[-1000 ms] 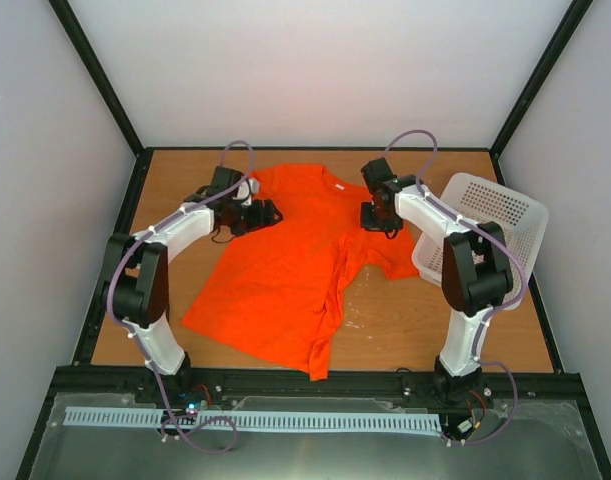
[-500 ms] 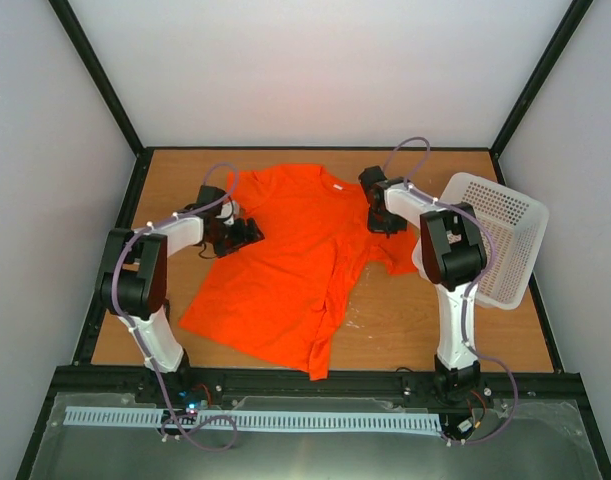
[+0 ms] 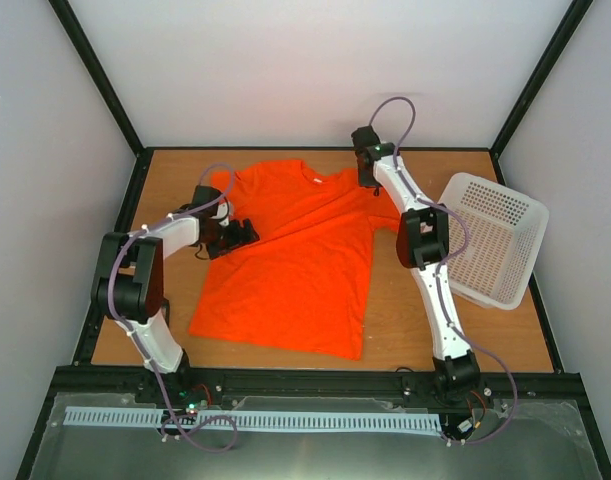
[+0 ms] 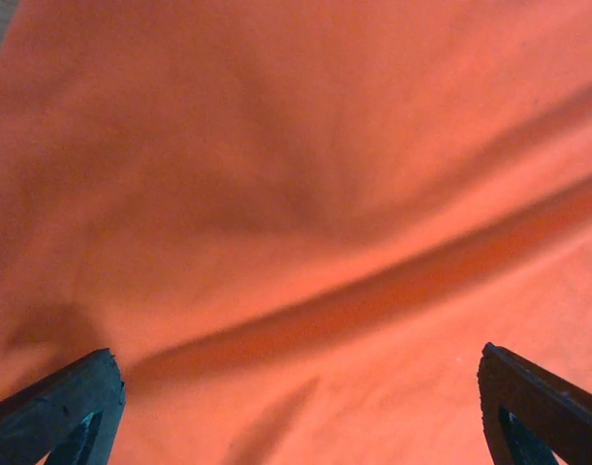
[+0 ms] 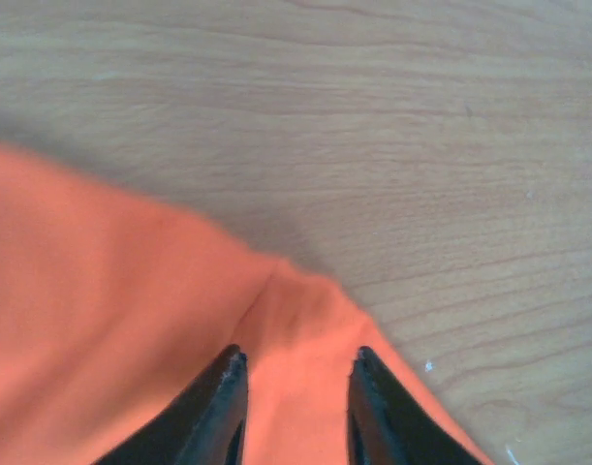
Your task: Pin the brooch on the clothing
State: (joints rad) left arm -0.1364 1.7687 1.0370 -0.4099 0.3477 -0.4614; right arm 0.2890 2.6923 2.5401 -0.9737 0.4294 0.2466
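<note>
The orange T-shirt lies spread flat on the wooden table, neck toward the back. My left gripper sits low over its left sleeve. In the left wrist view the left gripper has its jaws wide apart and empty above creased orange fabric. My right gripper is at the shirt's right shoulder near the back edge. In the right wrist view the right gripper is opening around a raised fold of the shirt's edge. The brooch is not in view.
A white perforated basket stands tilted at the right of the table. The bare wooden table shows to the right of and in front of the shirt. A black frame rail runs along the table edges.
My right gripper has moved back toward the far edge, pulling the shirt's right shoulder with it, and the crumpled shirt is now spread flat. My left gripper has shifted slightly left and nearer.
</note>
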